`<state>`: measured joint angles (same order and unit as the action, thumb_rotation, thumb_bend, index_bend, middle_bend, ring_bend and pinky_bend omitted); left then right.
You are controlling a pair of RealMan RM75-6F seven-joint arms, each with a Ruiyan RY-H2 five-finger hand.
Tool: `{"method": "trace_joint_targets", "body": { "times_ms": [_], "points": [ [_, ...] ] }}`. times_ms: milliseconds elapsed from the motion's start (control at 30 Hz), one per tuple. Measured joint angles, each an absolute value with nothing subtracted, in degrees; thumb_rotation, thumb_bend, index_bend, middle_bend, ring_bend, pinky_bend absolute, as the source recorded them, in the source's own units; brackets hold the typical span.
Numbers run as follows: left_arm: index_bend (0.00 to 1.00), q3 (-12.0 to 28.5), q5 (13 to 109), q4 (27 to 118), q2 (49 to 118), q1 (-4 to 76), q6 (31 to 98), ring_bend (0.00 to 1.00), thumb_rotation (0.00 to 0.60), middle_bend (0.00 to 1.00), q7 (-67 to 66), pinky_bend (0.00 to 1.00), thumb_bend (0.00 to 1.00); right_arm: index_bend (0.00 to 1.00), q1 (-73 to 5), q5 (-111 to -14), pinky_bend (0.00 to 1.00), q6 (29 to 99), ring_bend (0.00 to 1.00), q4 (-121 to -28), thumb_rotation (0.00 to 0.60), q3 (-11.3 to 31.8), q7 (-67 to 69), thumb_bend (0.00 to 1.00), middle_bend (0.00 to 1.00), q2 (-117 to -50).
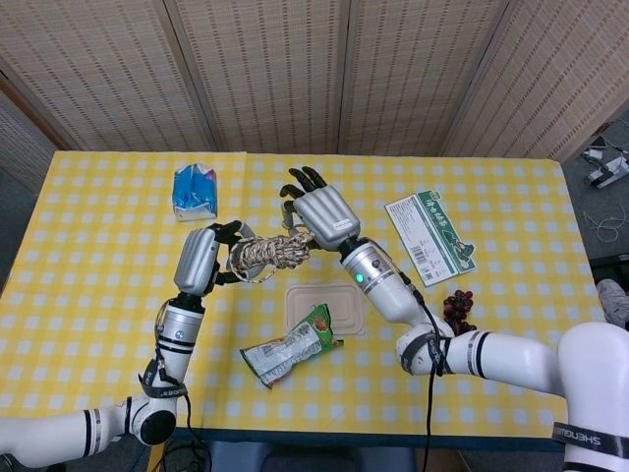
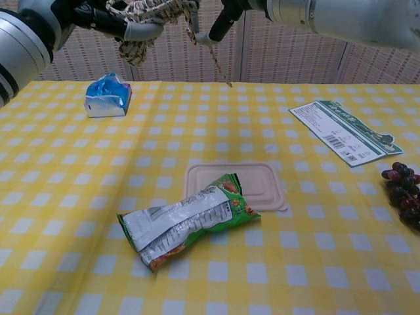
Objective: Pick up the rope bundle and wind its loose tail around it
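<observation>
Both hands up off tabletop | left hand grips bundle | right hand at tail, grip unclear | keep tail taut, wrap tight turns.

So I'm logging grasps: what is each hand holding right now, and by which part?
The left hand grips the rope bundle at its left end. The right hand is at the other end; its hold cannot be told.
</observation>
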<state>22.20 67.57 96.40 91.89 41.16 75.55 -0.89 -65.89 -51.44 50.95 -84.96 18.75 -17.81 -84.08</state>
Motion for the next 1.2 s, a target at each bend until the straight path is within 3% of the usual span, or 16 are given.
{"method": "trace_joint_targets", "body": {
  "times_ms": [567,1200],
  "points": [
    [0.78,27.54,60.51,100.91,90.19,40.22,73.48,0.69,0.600,0.90,3.28,0.50,0.27,0.61,-63.28,-56.05,0.00,48.37,0.03,-82.89,0.600,18.58,-10.26,0.65,0.24,-83.64],
    [0.78,33.52,49.57,103.75,87.60,41.08,71.31,0.70,0.600,0.90,3.65,0.50,0.27,0.61,-62.17,-59.28,0.00,47.81,0.03,-79.76,0.600,15.19,-12.18,0.66,0.24,-86.32]
  ]
}}
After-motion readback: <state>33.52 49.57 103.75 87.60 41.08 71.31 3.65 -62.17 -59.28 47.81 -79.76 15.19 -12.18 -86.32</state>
